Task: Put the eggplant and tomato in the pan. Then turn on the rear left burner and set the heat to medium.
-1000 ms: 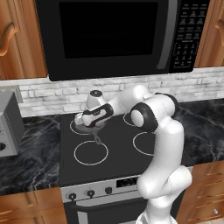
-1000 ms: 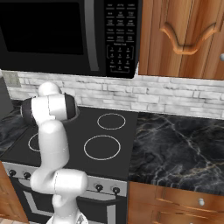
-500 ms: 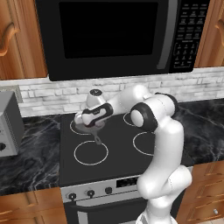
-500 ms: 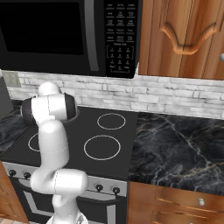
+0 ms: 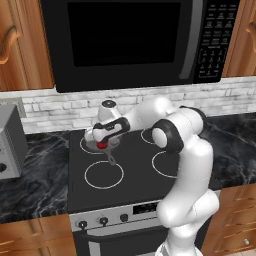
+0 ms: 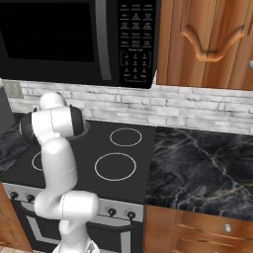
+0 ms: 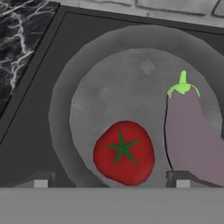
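Observation:
The pan [image 7: 65, 109] is round and dark grey, and sits on the rear left burner [image 5: 84, 146] of the black cooktop. Its short handle [image 5: 111, 159] points toward the front. In the pan lie the red tomato [image 7: 124, 153] and, beside it, the grey-purple eggplant [image 7: 192, 131] with its green stem cap. My gripper [image 7: 111, 183] hangs just above the pan, open. Its fingertips [image 7: 40, 183] stand wide on either side of the tomato and do not touch it. From the left base view, my gripper [image 5: 102, 141] is low over the tomato [image 5: 102, 146].
A black microwave [image 5: 125, 40] hangs over the stove. A grey toaster [image 5: 10, 145] stands on the counter to the left. The front left burner ring [image 5: 104, 175] and the right rings [image 6: 115, 166] are bare. Knobs [image 5: 103, 220] line the stove's front panel.
The fingers have spread wide apart. The tomato now lies free in the pan between them. The arm has hardly moved.

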